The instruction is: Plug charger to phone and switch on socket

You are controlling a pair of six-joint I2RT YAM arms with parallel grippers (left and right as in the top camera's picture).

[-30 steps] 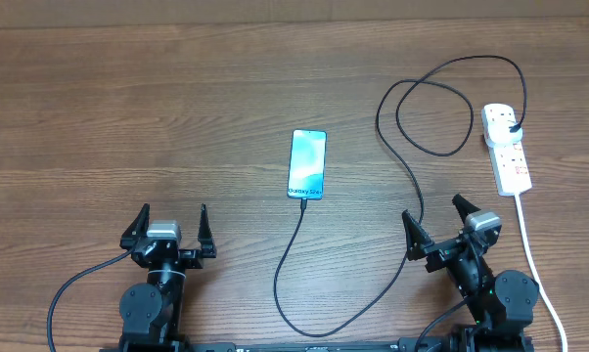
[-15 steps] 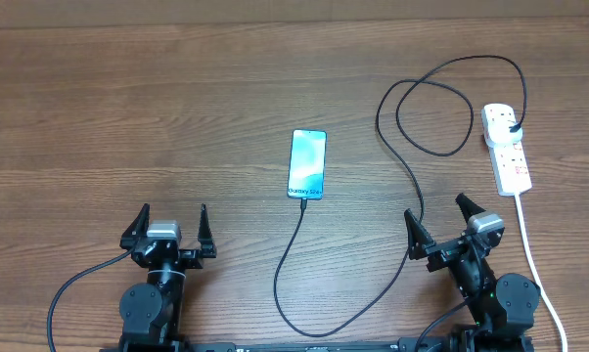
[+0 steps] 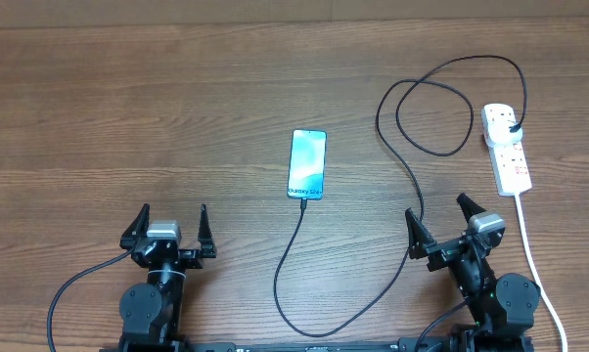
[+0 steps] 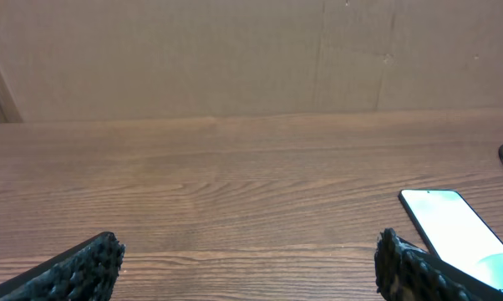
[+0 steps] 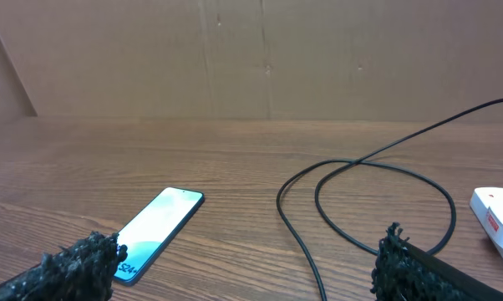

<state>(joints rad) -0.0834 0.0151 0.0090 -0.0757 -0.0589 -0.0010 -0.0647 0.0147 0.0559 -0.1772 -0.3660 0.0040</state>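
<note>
The phone (image 3: 307, 164) lies flat mid-table with its screen lit; it also shows as the phone (image 4: 460, 230) and the phone (image 5: 155, 227). The charger (image 3: 293, 249), a thin black cable, reaches the phone's near end, curves along the front, loops at the back right (image 5: 385, 163) and ends in a black plug on the socket (image 3: 507, 147). Whether the tip is seated in the phone I cannot tell. My left gripper (image 3: 173, 215) (image 4: 247, 263) is open and empty, near the front left. My right gripper (image 3: 436, 210) (image 5: 247, 259) is open and empty, in front of the socket (image 5: 498, 213).
A white cord (image 3: 537, 269) runs from the socket toward the front right edge, beside the right arm. The charger's loops lie on the wood between the phone and the socket. A brown cardboard wall (image 4: 235, 58) stands behind the table.
My right gripper has barely moved. The left arm, phone, charger and socket have not moved.
</note>
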